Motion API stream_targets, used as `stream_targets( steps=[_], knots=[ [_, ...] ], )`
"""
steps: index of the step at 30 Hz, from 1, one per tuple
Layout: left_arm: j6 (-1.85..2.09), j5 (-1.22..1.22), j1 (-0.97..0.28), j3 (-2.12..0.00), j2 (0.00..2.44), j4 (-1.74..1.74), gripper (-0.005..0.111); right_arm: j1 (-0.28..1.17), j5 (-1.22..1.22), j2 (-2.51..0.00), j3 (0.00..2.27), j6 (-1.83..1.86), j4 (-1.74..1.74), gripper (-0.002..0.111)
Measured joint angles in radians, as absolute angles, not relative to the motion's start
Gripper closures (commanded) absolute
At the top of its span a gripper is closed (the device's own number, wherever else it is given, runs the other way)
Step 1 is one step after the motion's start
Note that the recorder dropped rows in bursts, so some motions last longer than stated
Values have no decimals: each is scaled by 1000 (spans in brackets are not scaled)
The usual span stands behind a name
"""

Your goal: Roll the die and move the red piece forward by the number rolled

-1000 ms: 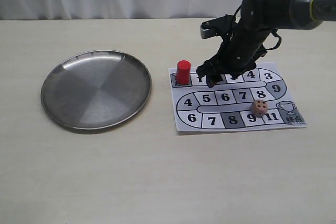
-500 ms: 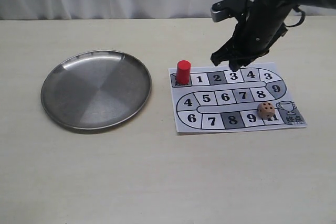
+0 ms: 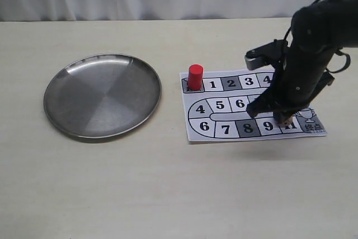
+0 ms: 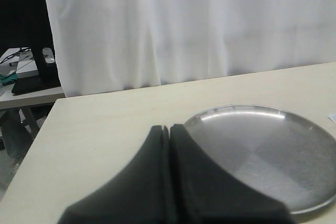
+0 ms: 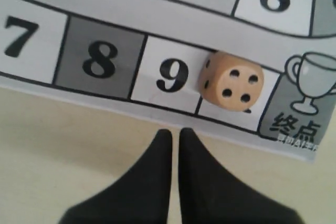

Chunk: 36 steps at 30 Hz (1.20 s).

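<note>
The die [image 5: 231, 81] lies on the paper game board [image 5: 105, 30] just past square 9, with four pips facing up. In the exterior view only a sliver of the die [image 3: 286, 122] shows under my right arm. My right gripper [image 5: 175, 132] hovers near the board's front edge, short of the die, its fingers shut with only a thin slit and nothing held. The right gripper [image 3: 278, 117] hangs above the board's lower right. The red piece [image 3: 194, 76] stands upright on the start square, left of square 1. My left gripper [image 4: 169, 128] is shut and empty beside the plate.
A round steel plate [image 3: 102, 95] lies left of the board [image 3: 224, 130]; the left wrist view shows the plate [image 4: 273, 150] too. White curtain lines the table's far edge. The trophy finish square [image 5: 307, 98] is beside the die.
My right arm swung from the board's back row down over its front right corner. The die shifted slightly right and came to rest; it is now mostly covered by the arm.
</note>
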<state>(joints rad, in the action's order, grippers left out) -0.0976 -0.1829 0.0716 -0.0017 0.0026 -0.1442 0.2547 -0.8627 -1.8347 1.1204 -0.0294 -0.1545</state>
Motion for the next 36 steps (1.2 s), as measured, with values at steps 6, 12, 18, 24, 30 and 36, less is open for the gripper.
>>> stream_targets(
  steps=[6, 12, 18, 24, 30, 36],
  knots=[
    [-98, -183, 72, -2, 3, -144, 107, 196, -772, -1835, 1004, -65, -152, 104],
    [-98, -183, 72, -2, 3, -144, 107, 132, -672, -1835, 914, -62, -126, 104],
    [-98, -183, 72, -2, 3, -144, 107, 125, -620, -1835, 907, -62, -125, 104],
    [-98, -183, 72, -2, 3, -144, 107, 124, -618, -1832, 910, -62, -104, 104],
    [-98, -183, 72, -2, 3, -144, 107, 124, -644, -1788, 1005, -20, 0, 104],
    [-98, -183, 72, -2, 3, -144, 107, 124, -615, -1762, 1110, 264, 346, 104]
  ],
)
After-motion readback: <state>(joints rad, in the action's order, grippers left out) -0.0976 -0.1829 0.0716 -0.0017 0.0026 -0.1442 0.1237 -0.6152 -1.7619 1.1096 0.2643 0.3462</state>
